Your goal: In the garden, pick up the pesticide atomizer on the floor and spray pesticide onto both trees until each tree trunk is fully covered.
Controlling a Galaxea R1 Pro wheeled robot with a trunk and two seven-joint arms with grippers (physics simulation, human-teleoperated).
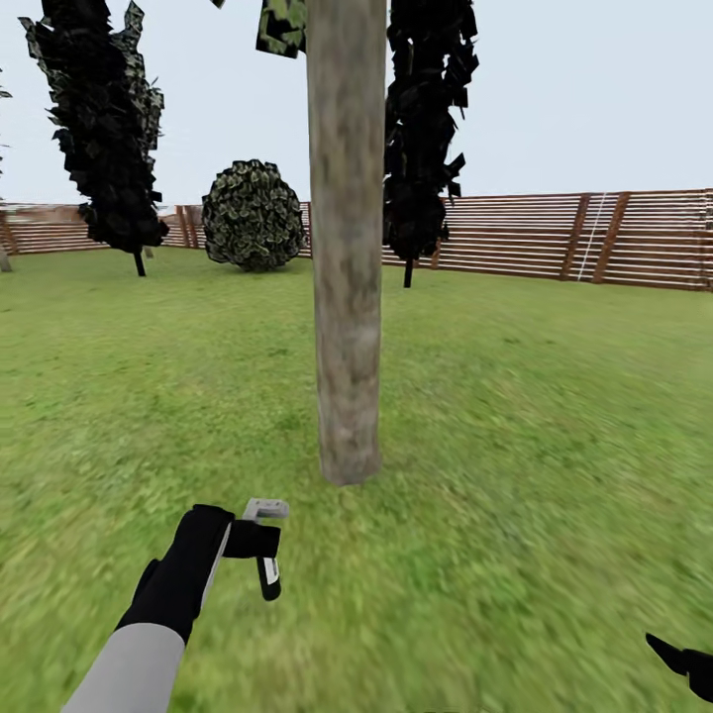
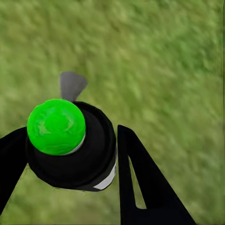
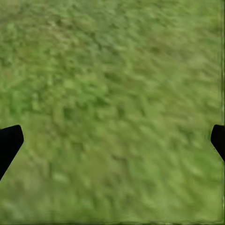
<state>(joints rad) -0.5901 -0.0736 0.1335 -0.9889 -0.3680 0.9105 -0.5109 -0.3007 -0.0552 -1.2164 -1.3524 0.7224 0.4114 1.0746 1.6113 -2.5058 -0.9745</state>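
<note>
Green lawn (image 1: 555,416) is stretching away to a brown slatted fence (image 1: 555,238), with two dark narrow trees (image 1: 104,129) and a round bush (image 1: 253,216) standing in front of it under a pale sky. One tree trunk (image 1: 347,257), mottled grey-brown and upright, is rising from the grass at the middle of the head view; its crown is cut off by the top edge, apart from a scrap of leaves.

Near the foot of that trunk but clearly apart from it, the left gripper (image 1: 259,540) is clamping the pesticide atomizer (image 1: 265,545) between its fingers. In the left wrist view the atomizer (image 2: 70,145) is showing as a black round body with a bright green cap, sitting tight between the two black fingers (image 2: 140,178), a grey nozzle piece pointing away over the grass. How the bottle is tilted is hard to make out.

That arm is reaching forward and low, grey sleeve and black wrist angling up from the bottom left corner.

At the bottom right corner the right gripper (image 1: 683,662) is only partly showing; in the right wrist view its fingertips (image 3: 9,143) are standing wide apart over bare grass, holding nothing.
</note>
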